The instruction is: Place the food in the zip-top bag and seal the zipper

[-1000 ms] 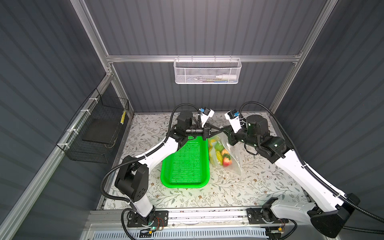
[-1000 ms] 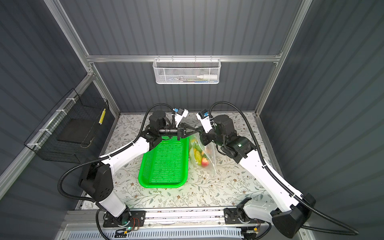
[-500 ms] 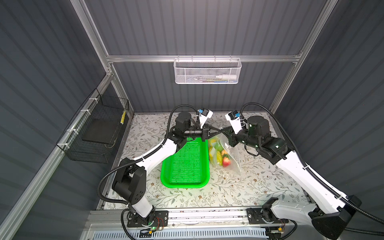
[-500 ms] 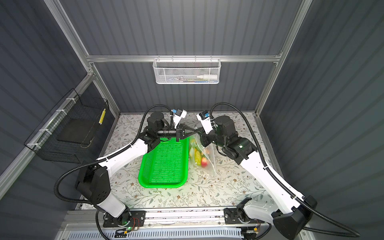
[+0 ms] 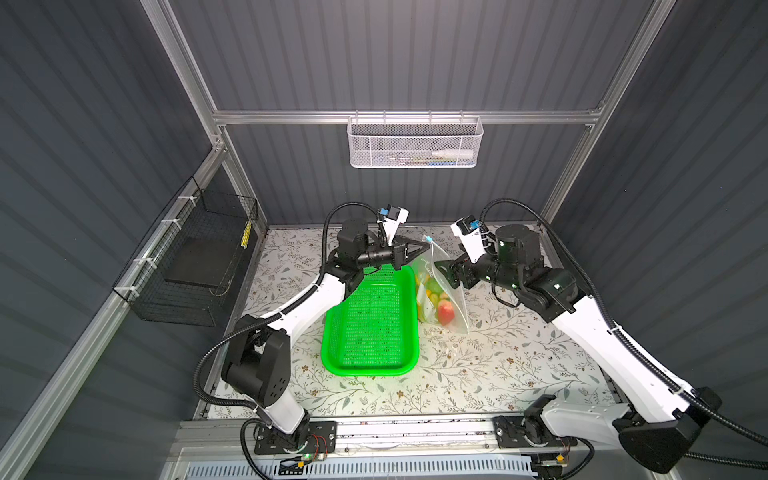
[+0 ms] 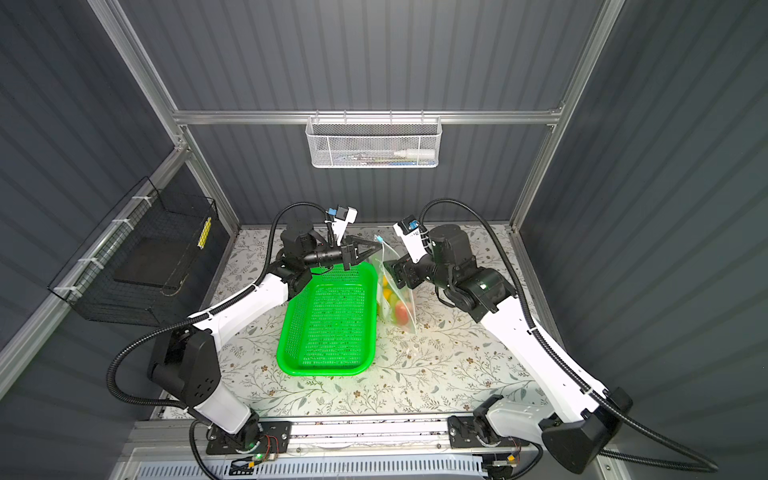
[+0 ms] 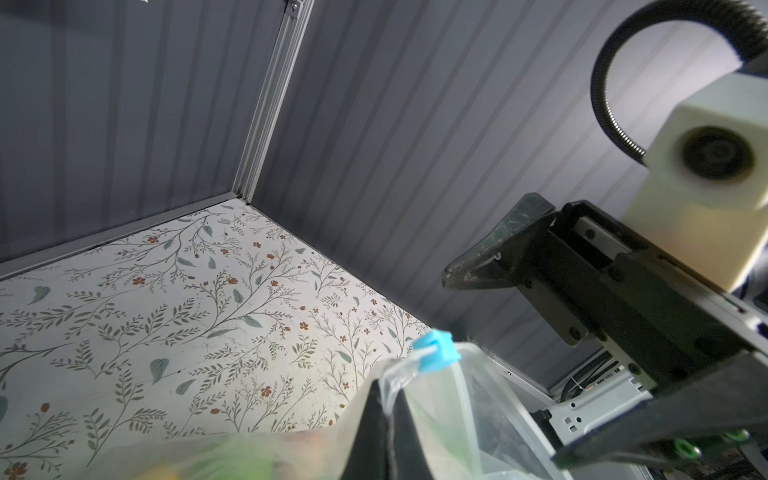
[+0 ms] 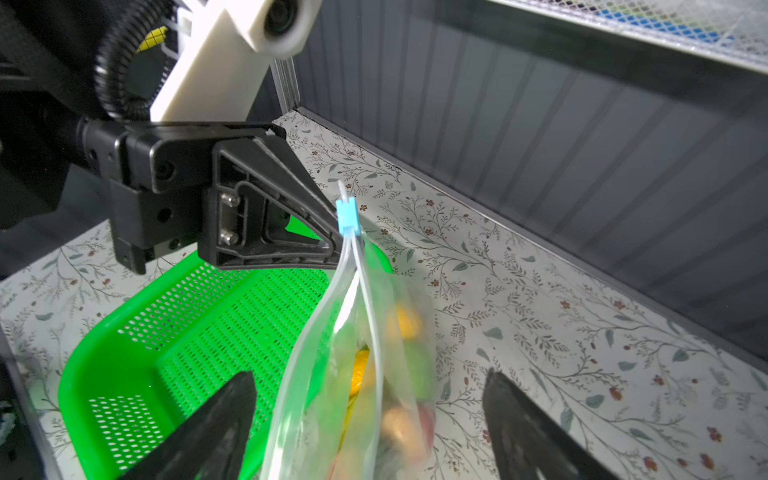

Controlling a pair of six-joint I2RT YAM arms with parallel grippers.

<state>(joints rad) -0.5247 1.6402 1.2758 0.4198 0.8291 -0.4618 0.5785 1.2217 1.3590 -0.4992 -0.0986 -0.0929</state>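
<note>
Zip-top bag (image 5: 442,291) is hung by its mouth corner from the left pincer (image 5: 420,249), which is shut tight on the film; the bag's lower end is resting on the table (image 5: 519,353), just beside the green basket (image 5: 370,328). Food (image 5: 441,300) is seen inside the bag; none is seen in the basket.

Right pincer (image 5: 441,274) is spread wide with nothing held; the bag's mouth edge is straddled by its 2 fingers without contact.

Key relation: the zipper (image 8: 368,299) runs lengthwise from the slider tab (image 8: 347,217), at the end held by the left pincer, back toward the right pincer. The slider is thus ahead of and above the right pincer, which is judged the free arm for the seal.

In the right wrist view the 2 zipper tracks are shown parted below the slider, so the seal is judged not yet made; this is too small in both top views. In the left wrist view the film is shown pinched just below the slider.
</note>
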